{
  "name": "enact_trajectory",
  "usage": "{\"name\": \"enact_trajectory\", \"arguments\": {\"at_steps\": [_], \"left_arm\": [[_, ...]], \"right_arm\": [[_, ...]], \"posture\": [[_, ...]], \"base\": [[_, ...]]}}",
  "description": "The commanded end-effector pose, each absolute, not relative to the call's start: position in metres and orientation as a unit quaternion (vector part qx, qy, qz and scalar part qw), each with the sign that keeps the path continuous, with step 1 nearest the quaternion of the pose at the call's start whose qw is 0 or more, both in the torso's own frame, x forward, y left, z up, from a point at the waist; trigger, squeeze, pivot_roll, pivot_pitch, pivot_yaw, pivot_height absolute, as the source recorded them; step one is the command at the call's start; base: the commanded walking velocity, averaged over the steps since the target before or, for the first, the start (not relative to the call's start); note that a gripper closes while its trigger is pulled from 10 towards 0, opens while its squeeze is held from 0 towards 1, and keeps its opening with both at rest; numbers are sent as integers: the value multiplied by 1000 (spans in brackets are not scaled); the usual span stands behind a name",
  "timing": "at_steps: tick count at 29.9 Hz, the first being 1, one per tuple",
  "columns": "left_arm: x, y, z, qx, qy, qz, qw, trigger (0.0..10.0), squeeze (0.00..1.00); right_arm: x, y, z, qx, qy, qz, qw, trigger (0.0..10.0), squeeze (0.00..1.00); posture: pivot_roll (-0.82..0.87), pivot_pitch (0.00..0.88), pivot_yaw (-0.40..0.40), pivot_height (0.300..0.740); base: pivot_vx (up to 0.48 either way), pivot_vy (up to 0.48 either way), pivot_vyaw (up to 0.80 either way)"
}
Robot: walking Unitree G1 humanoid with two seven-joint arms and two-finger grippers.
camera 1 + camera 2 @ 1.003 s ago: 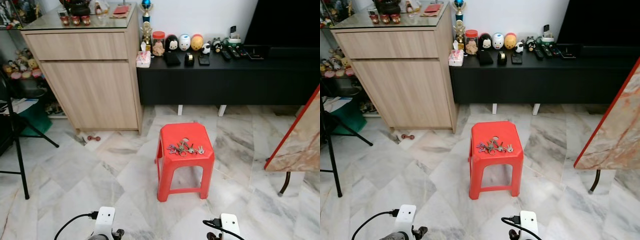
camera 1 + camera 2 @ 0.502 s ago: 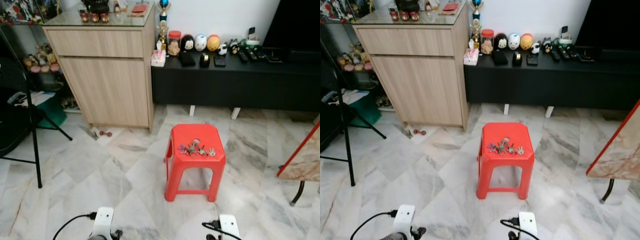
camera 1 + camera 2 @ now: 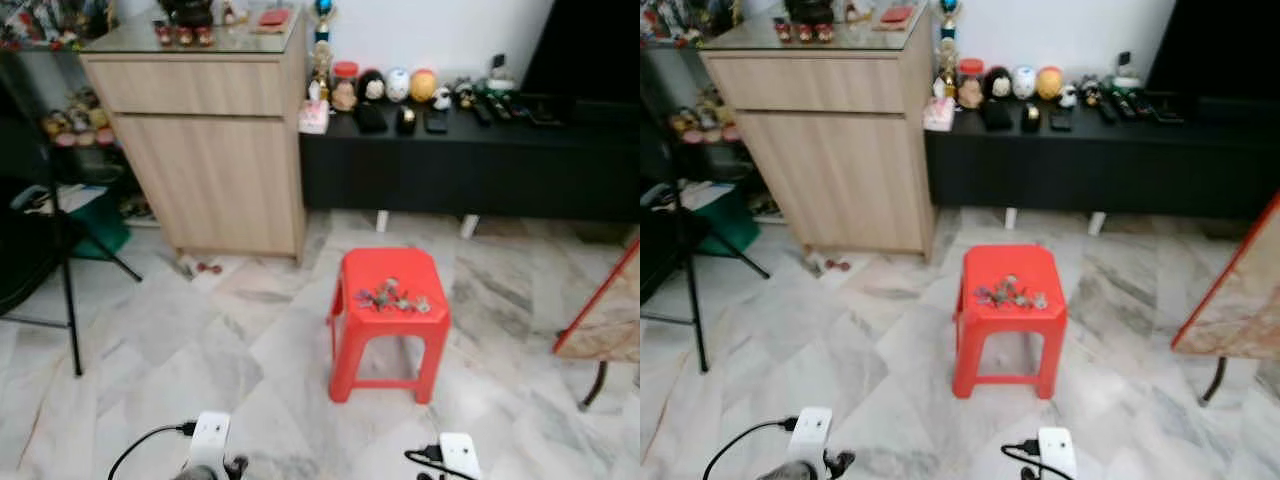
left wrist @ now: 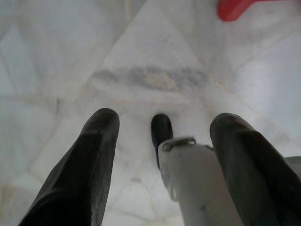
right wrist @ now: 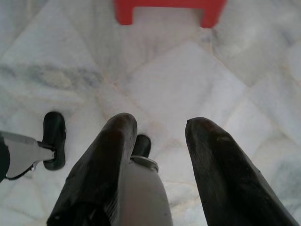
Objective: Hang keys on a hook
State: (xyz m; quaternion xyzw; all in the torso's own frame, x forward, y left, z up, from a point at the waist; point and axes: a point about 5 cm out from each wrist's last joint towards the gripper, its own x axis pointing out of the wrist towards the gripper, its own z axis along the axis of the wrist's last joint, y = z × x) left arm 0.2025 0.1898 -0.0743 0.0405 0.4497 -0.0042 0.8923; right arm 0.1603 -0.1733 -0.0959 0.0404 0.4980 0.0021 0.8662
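Pale marble floor [image 3: 180, 340] with grey veining spreads across the room. At eleven o'clock stands a light wood cabinet [image 3: 200, 150] with a glass top; beside it, from twelve to two o'clock, a long black low console [image 3: 470, 160] runs along the white wall [image 3: 420, 30]. A black folding chair's leg [image 3: 65, 300] crosses at nine o'clock.

Home living room: marble floor [image 3: 200, 340], wooden cabinet [image 3: 210, 150], black TV bench [image 3: 470, 160].
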Motion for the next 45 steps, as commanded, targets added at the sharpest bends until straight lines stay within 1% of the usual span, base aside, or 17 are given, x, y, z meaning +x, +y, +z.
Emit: {"name": "enact_trajectory", "arguments": {"at_steps": [1, 8, 14, 19, 22, 26, 30, 32, 45], "left_arm": [[196, 193, -78, 44, 461, -4, 886, 10000, 0], [196, 193, -78, 45, 462, -7, 886, 10000, 0], [195, 192, -78, 44, 461, -7, 886, 10000, 0], [196, 192, -78, 44, 461, -6, 886, 10000, 0], [196, 192, -78, 43, 461, -6, 886, 10000, 0], [196, 192, -78, 43, 462, -7, 886, 10000, 0], [196, 192, -78, 42, 462, -8, 886, 10000, 0], [196, 192, -78, 42, 461, -7, 886, 10000, 0], [197, 192, -77, 42, 460, -6, 887, 10000, 0]], "right_arm": [[150, -172, -100, 44, 506, -4, 861, 10000, 0], [149, -173, -100, 34, 503, -3, 863, 10000, 0], [150, -191, -98, 41, 501, -15, 864, 10000, 0], [150, -194, -97, 26, 501, -10, 865, 10000, 0], [149, -193, -98, 27, 503, -10, 864, 10000, 0], [150, -175, -99, 17, 501, 10, 865, 10000, 0], [151, -168, -100, 18, 505, 15, 863, 10000, 0], [153, -162, -99, 24, 502, 20, 865, 10000, 0], [162, -157, -96, 40, 490, 8, 871, 10000, 0]], "posture": [[48, 0, -23, 740], [47, 0, -22, 740], [46, 0, -22, 740], [45, 0, -22, 740], [44, 0, -23, 740], [44, 0, -23, 740], [44, 0, -23, 740], [46, 0, -24, 740], [46, 0, -24, 740]], "base": [[0, 0, 0], [0, 0, 0], [125, 0, 0], [262, 0, 0], [266, 0, 0], [277, 0, 156], [281, 0, 669], [281, 0, 0], [283, 0, 0]]}}
